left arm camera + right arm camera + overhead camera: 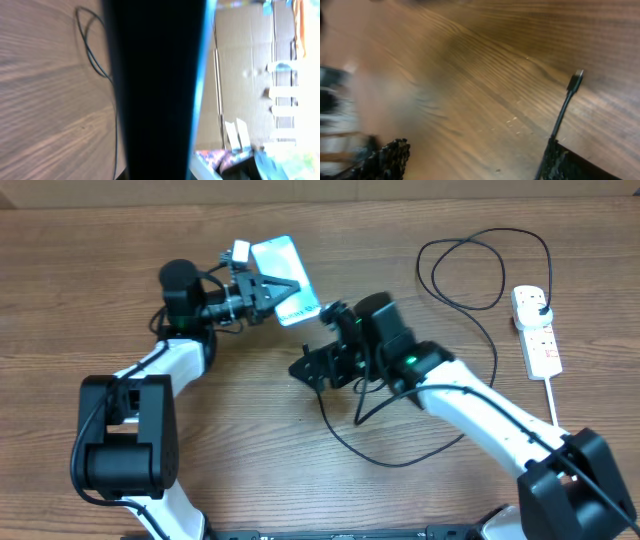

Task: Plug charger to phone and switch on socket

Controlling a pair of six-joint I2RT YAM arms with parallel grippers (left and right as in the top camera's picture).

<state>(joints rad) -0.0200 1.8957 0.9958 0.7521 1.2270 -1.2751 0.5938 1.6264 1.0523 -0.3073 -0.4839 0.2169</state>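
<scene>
1. The left gripper is pressed tight on the phone and holds it tilted above the bench, toward the far edge, left of centre.
2. The right gripper is spread wide. The charger's connector tip leans by one finger over bare wood, pinched by nothing.
3. Judged from this, the plugging-in is not done, and the connector has yet to reach the phone.
4. The socket lies near the right edge. Switching it on seems left to do.
5. The socket's switch is too small to read. The phone's port is hidden, and the phone's dark body blocks the left wrist view.
</scene>
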